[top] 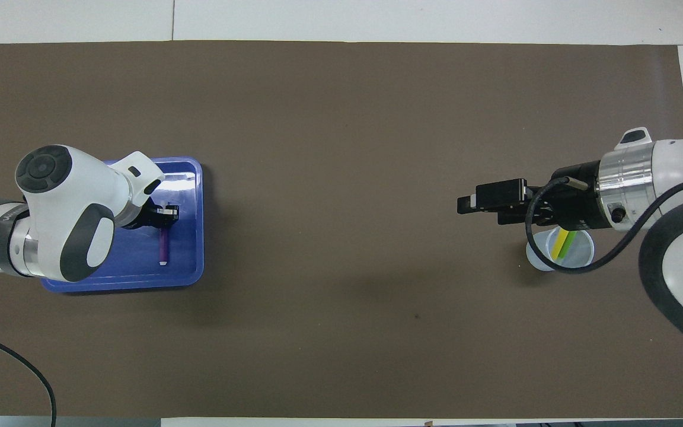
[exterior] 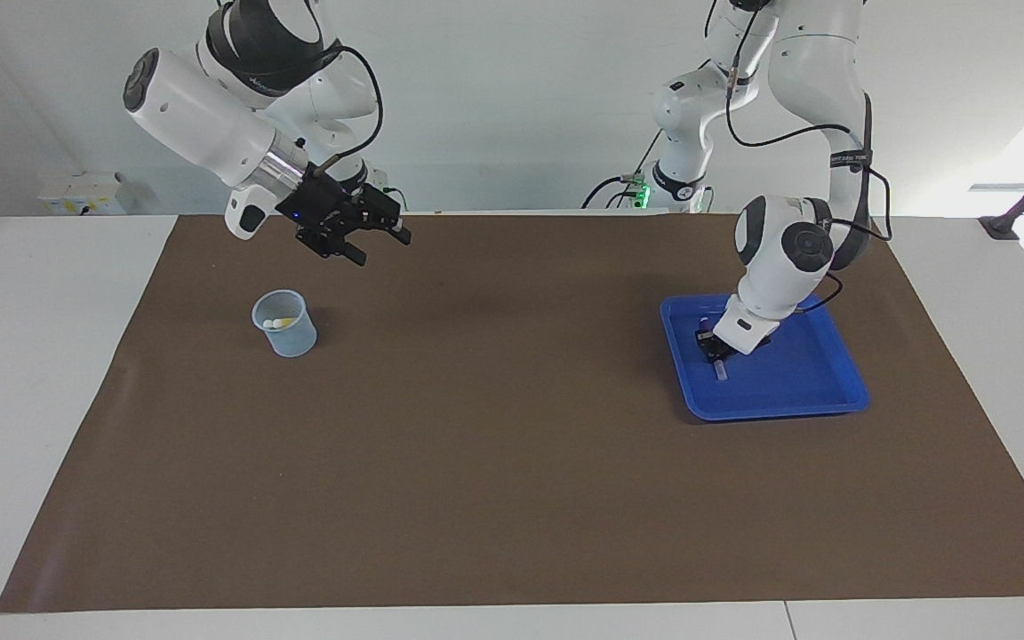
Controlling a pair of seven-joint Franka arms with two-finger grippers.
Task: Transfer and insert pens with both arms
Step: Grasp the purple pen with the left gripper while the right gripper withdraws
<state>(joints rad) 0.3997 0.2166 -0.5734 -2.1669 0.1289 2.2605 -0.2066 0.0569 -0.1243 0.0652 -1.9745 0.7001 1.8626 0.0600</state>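
Observation:
A purple pen (top: 163,246) lies in the blue tray (top: 190,196) at the left arm's end of the table. My left gripper (top: 166,214) is down in the tray (exterior: 796,378), shut on the end of the purple pen (exterior: 721,372) that lies farther from the robots. A yellow pen (top: 557,244) and a green pen (top: 567,243) stand in a clear cup (top: 578,255) at the right arm's end; their pale ends (exterior: 276,323) show at the cup (exterior: 285,333) mouth. My right gripper (exterior: 380,247) hangs open and empty in the air over the mat beside the cup, its fingers pointing toward the table's middle (top: 463,204).
A brown mat (exterior: 512,462) covers most of the white table. The left arm's white base with a green light (exterior: 676,169) stands at the robots' edge. A black clamp (exterior: 1001,227) sits at the table corner near the left arm.

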